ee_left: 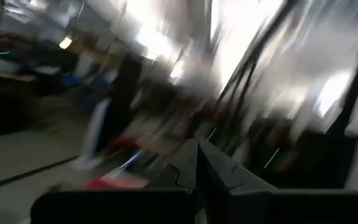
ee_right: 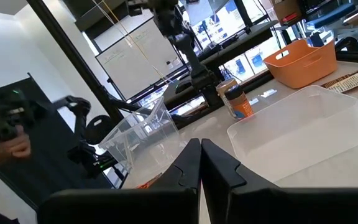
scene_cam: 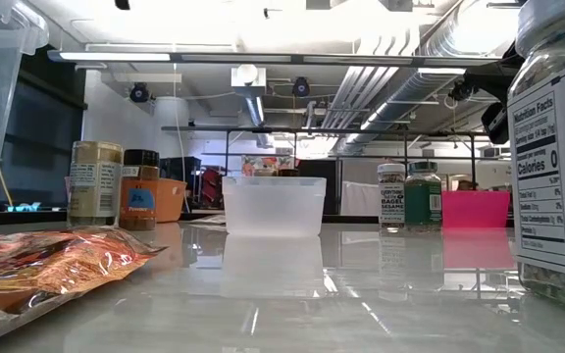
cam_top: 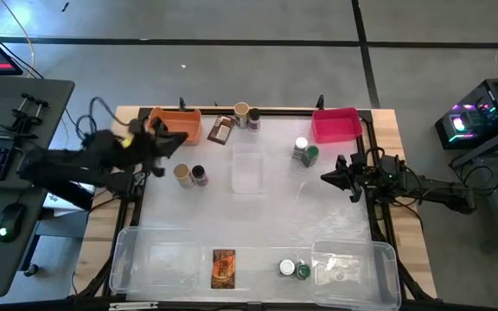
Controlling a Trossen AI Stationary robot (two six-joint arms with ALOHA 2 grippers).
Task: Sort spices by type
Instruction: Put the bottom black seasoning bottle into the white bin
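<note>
Near edge, bottom of the high view: two clear tubs stand at the table front, left and right. Between them an orange-brown packet (cam_top: 223,268) lies flat near bottom centre, and a white-capped jar (cam_top: 287,268) touches a green-capped jar (cam_top: 303,271) just right of it. In the low view the packet (scene_cam: 52,260) fills the lower left, and a jar (scene_cam: 557,147) at the right edge shows "Nutrition Facts" and "Calories 0".

Mid-table: small clear tub (cam_top: 247,171), centre frame, nothing in it that I can see. Left of it a tan-capped jar (cam_top: 182,175) and dark-capped jar (cam_top: 200,175) stand side by side, touching or nearly so. Right of the tub, a second white-capped jar (cam_top: 301,147) and second green-capped jar (cam_top: 310,155) stand together; low view reads "BAGEL SESAME" on the white one (scene_cam: 390,196).

Far edge, upper part of the frame: orange bin (cam_top: 180,125) on the left, pink bin (cam_top: 335,125) on the right. Between them a brown packet (cam_top: 221,130) lies flat, and two more jars (cam_top: 246,115) stand close together just right of it.

Left gripper (cam_top: 180,141) sits at the upper left, just beside the orange bin; its fingers are pressed together, holding nothing. Left wrist view too blurred to read.

Right gripper (cam_top: 327,176) sits at the right side of the table, below the pink bin, pointing at the centre; fingers also closed and holding nothing.
</note>
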